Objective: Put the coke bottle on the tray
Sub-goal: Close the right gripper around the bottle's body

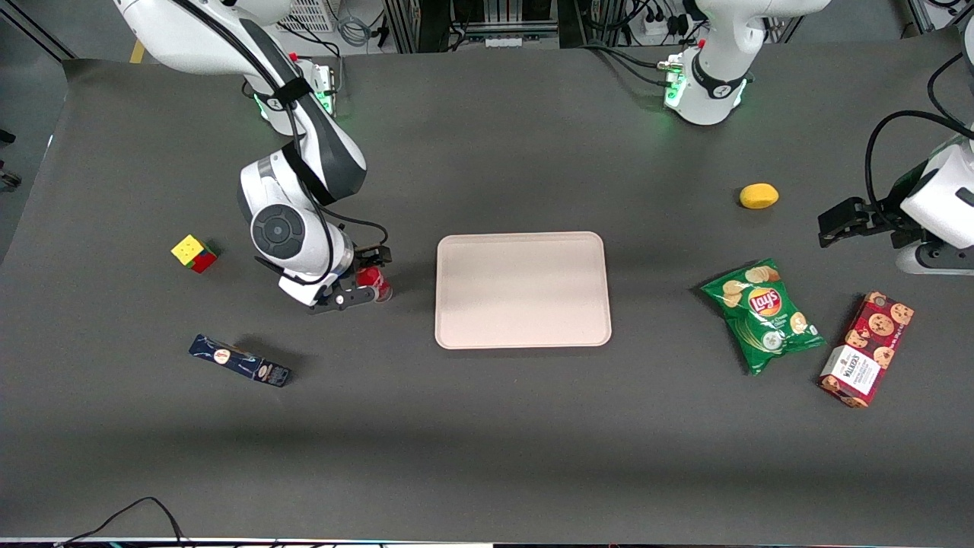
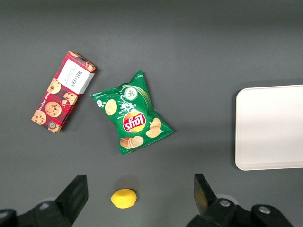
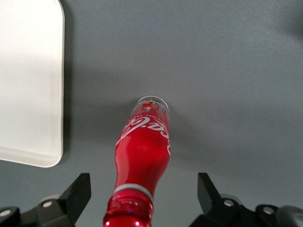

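Fingers: gripper fingers stood apart.
Coke bottle: upright between them, on the tabletop.
Tray: just beside.

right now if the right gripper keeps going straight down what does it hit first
The coke bottle: it stands upright between the open jaws of the gripper, cap toward the wrist camera. Below it is bare table, beside the tray.
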Robot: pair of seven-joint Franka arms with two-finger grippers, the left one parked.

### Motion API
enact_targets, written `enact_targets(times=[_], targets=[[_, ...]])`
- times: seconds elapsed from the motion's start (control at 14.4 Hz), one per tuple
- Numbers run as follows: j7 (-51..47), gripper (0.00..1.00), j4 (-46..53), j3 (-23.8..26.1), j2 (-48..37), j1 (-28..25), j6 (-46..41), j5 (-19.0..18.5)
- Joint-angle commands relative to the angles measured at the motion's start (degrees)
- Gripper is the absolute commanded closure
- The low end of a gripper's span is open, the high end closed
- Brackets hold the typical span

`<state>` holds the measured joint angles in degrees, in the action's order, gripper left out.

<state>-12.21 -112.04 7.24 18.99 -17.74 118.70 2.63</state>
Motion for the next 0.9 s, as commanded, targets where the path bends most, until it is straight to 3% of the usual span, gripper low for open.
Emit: enact_targets(times=[0.0,0.55,0.69,0.83], targets=[[-0.6,0.0,-1.7,0.8,-1.1,0.0,0.3,1.3],[-1.3,0.0,-1.7,1.4,-1.0,0.0,0.4,1.3],[-1.2,0.12,-1.9,1.4,-1.2,0.0,0.4,1.0],[-1.2,0.12,-1.8,1.4,-1.1,0.1,0.4,1.0]])
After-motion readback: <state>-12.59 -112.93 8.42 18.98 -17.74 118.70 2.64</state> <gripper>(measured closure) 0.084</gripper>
